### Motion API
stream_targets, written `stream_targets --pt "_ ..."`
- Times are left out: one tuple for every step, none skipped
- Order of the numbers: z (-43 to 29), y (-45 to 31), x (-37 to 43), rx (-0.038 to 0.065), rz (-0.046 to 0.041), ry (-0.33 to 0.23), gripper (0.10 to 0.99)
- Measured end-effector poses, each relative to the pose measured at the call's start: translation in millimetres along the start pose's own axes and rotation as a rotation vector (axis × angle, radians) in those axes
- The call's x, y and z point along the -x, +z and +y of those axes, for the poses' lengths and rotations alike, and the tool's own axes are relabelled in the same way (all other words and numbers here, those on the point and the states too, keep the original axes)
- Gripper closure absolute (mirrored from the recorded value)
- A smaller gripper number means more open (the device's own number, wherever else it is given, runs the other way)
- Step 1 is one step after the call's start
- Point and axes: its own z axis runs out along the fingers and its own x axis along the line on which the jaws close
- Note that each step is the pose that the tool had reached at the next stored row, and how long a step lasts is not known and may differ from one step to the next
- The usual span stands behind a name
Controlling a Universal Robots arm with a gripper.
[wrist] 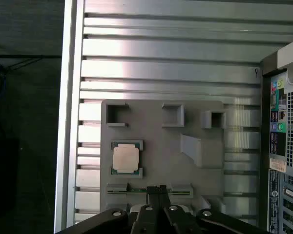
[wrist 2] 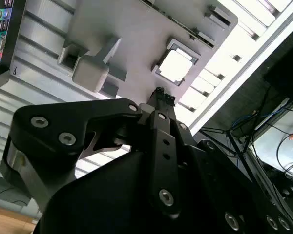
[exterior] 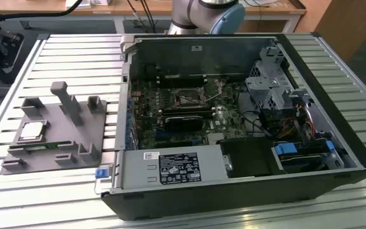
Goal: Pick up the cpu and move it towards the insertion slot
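The cpu (exterior: 32, 130) is a small silvery square chip lying flat in its pocket on the grey fixture plate (exterior: 62, 126), at the exterior view's left. It also shows in both wrist views, as the cpu (wrist: 125, 158) and the cpu (wrist 2: 178, 65). My gripper (wrist: 156, 188) hangs high above the plate, beside the cpu and apart from it, with its black fingers pressed together on nothing. The same shut gripper (wrist 2: 161, 91) shows in the second wrist view. The insertion slot (exterior: 188, 100) is a dark square socket on the motherboard inside the open computer case.
The open black computer case (exterior: 234, 191) takes up the exterior view's right, with a power supply (exterior: 170, 169) at its front. A thin green memory stick (exterior: 43, 147) lies on the plate near the cpu. Upright grey posts (exterior: 65, 100) rise from the plate. A ribbed metal table (exterior: 75, 52) lies underneath.
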Motion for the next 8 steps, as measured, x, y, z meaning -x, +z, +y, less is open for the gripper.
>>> stream_targets --pt "0.0 0.0 0.0 0.0 0.0 0.0 0.98" --pt "0.0 0.0 0.0 0.0 0.0 0.0 0.98" --pt "0.0 0.0 -0.5 0.0 0.0001 0.0 0.98" --pt "0.0 0.1 -0.5 0.0 0.0 0.0 0.98" --pt "0.0 0.1 -0.6 0.0 0.0 0.0 0.98" --pt "0.0 0.1 -0.8 0.0 0.0 0.0 0.98" --pt "0.0 0.2 -1.5 0.0 0.0001 0.0 0.98" --pt "0.1 0.2 -2.2 0.0 0.0002 0.0 0.98"
